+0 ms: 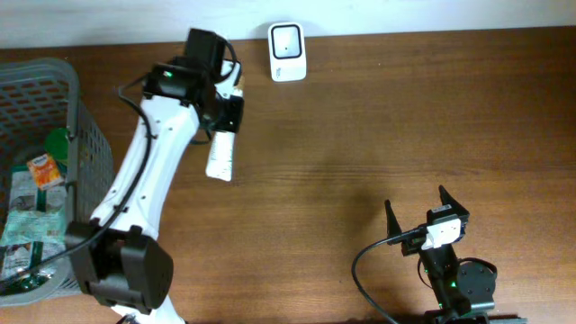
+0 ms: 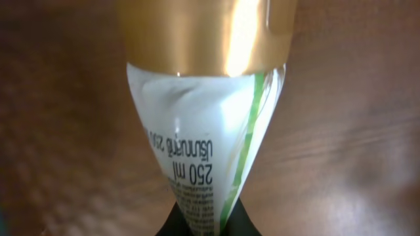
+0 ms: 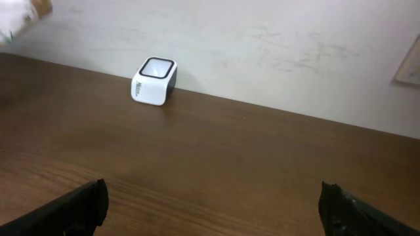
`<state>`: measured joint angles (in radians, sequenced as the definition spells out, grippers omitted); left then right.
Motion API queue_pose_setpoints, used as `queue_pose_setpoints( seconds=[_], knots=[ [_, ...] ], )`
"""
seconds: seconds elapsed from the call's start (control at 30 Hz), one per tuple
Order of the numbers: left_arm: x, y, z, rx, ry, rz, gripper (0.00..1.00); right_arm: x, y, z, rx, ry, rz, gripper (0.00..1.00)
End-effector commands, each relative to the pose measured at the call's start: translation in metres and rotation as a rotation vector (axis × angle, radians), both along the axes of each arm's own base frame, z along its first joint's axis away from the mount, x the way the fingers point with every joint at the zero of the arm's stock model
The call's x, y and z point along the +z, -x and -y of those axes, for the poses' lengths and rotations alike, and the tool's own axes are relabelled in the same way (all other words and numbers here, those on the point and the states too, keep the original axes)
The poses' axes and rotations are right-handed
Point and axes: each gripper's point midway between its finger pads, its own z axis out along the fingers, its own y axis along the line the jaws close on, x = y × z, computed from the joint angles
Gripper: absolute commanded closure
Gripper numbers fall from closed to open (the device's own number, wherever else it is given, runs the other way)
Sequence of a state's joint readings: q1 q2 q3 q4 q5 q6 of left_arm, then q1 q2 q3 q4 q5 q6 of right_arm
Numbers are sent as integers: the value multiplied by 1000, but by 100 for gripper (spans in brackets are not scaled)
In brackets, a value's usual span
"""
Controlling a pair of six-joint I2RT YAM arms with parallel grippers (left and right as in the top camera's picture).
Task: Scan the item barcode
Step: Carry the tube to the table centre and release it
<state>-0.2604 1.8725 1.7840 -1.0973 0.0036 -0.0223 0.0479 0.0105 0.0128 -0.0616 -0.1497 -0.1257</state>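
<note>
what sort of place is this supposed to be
Probably a mock shop checkout on a wooden table: a white barcode scanner by the wall, a grey basket of packaged goods, and a white tube with a gold cap.

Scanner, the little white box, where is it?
In the overhead view the scanner sits at the far edge of the table, just right of the left gripper, which holds a tube.

Wooden table (image 1: 360,135); white scanner (image 1: 287,51) at back; basket (image 1: 90,135) left
</note>
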Motion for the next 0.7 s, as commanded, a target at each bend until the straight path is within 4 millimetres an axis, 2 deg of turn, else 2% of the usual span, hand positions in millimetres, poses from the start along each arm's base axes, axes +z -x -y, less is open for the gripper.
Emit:
queue_pose_setpoints(
  seconds=[0.0, 0.03, 0.07, 0.13, 0.17, 0.2, 0.23, 0.37, 0.43, 0.6, 0.63, 0.67],
  knots=[
    [-31, 8, 12, 82, 36, -6, 100, -3, 0, -1, 0, -10, -6, 2],
    [-52, 11, 25, 84, 55, -5, 100, -3, 0, -1, 0, -10, -6, 2],
    [-63, 13, 37, 70, 64, 4, 100, -3, 0, -1, 0, -10, -6, 2],
    [-73, 18, 54, 77, 89, 9, 100, -3, 0, -1, 0, -10, -6, 2],
    [-79, 23, 84, 65, 144, 6, 100, -3, 0, -1, 0, -10, -6, 2],
    [-81, 27, 107, 22, 177, 8, 100, -3, 0, -1, 0, -10, -6, 2],
    [-85, 29, 121, 5, 186, 9, 100, -3, 0, -1, 0, -10, -6, 2],
    [-114, 41, 165, -61, 193, -10, 100, -3, 0, -1, 0, -10, -6, 2],
    [-124, 44, 173, -77, 187, -20, 100, -3, 0, -1, 0, -10, -6, 2],
    [-137, 40, 177, -78, 186, -16, 100, -3, 0, -1, 0, -10, -6, 2],
    [-137, 38, 178, -79, 190, -10, 75, -3, 0, -1, 0, -10, -6, 2],
    [-136, 38, 178, -80, 193, -6, 44, -3, 0, -1, 0, -10, -6, 2]
  ],
)
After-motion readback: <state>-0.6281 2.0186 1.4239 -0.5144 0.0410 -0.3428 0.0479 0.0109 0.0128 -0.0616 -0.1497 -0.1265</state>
